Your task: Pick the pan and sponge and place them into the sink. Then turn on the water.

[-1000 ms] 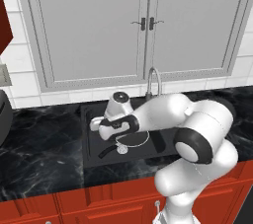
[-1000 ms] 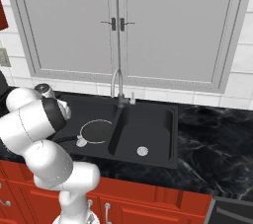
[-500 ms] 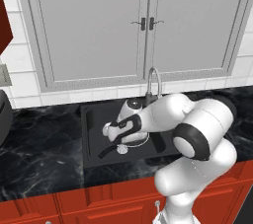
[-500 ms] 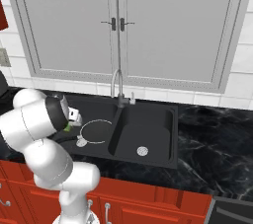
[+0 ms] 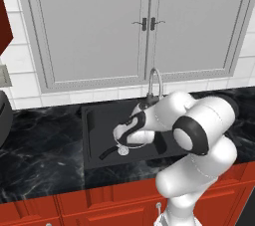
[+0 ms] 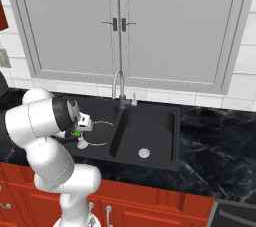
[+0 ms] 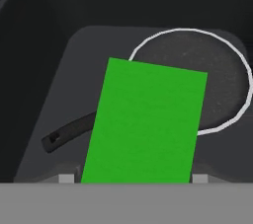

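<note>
The pan (image 7: 217, 85) lies flat in the left basin of the black sink (image 6: 172, 116), its short black handle (image 7: 69, 134) pointing toward the front-left rim. In the right base view the pan (image 6: 102, 133) shows as a silver ring beside the divider. My gripper (image 7: 132, 178) hangs just above that basin, shut on the green sponge (image 7: 146, 124), which covers part of the pan. From the right base the sponge (image 6: 77, 132) peeks out green under the gripper (image 6: 80, 127). In the left base view the gripper (image 5: 130, 133) hides most of the pan (image 5: 124, 146).
The grey gooseneck faucet (image 6: 119, 83) rises behind the sink's divider, close to my forearm (image 5: 164, 115). The right basin holds a silver drain (image 6: 144, 153). Black marble counter (image 5: 40, 135) runs both sides, grey cabinet doors (image 5: 99, 26) above, red cabinets below.
My arm has swung right and down over the left basin, carrying the sponge. The pan has stayed where it was.
</note>
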Robot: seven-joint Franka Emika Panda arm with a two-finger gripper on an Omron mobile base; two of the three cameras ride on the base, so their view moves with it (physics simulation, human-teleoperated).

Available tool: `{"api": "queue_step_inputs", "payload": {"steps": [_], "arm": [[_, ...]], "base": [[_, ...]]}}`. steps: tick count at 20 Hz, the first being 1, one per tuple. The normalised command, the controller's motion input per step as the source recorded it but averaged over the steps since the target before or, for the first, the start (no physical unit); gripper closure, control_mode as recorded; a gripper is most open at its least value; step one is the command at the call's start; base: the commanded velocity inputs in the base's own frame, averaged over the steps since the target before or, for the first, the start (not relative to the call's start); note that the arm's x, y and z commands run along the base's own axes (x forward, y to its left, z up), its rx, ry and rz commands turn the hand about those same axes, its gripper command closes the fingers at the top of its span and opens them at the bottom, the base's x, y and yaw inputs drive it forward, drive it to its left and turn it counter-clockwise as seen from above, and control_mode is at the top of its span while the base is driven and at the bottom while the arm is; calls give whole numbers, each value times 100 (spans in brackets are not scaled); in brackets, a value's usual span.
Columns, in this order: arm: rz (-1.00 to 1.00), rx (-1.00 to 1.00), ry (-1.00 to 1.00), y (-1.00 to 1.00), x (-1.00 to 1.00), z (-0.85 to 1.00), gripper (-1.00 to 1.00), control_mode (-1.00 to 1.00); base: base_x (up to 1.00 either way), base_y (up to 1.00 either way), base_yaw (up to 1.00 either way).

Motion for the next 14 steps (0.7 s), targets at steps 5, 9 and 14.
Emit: {"api": "queue_step_inputs", "payload": {"steps": [5,9,14], "arm": [[0,0,0,-28,14,-15,100,-100],[0,0,0,-23,14,-23,100,-100],[0,0,0,-21,15,-24,100,-100]], "base": [[0,0,0],[0,0,0],[0,0,0]]}}
